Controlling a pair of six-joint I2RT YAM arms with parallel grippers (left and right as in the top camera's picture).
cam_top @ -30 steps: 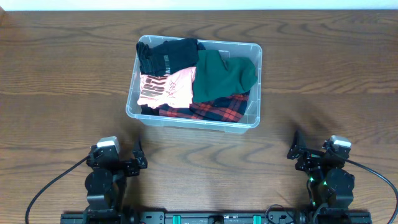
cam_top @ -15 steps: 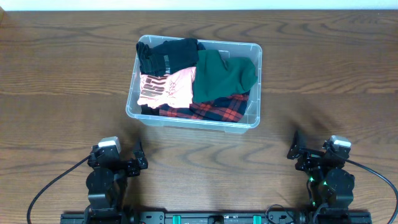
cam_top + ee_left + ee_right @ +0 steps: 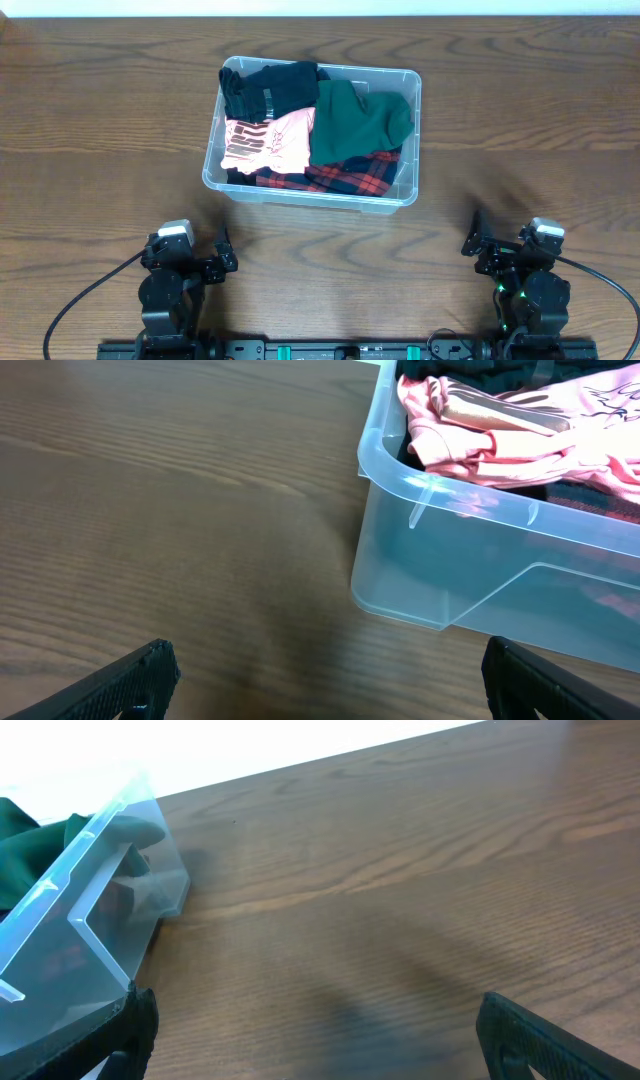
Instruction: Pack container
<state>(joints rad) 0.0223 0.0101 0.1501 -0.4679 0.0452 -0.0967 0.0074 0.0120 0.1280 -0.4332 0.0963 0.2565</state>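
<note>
Overhead: container (image 3: 300, 197) on wood-grain table (image 3: 100, 120)

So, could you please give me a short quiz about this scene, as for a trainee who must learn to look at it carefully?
1. True or false: the left gripper and the right gripper are each shut on a piece of clothing.
2. In the overhead view, what fills the upper right part of the container? A: a white towel. B: the green garment. C: a yellow sock.
3. What colour is the garment with dark lettering?

Key: 1 false, both are open and hold nothing. 2 B. 3 pink.
</note>
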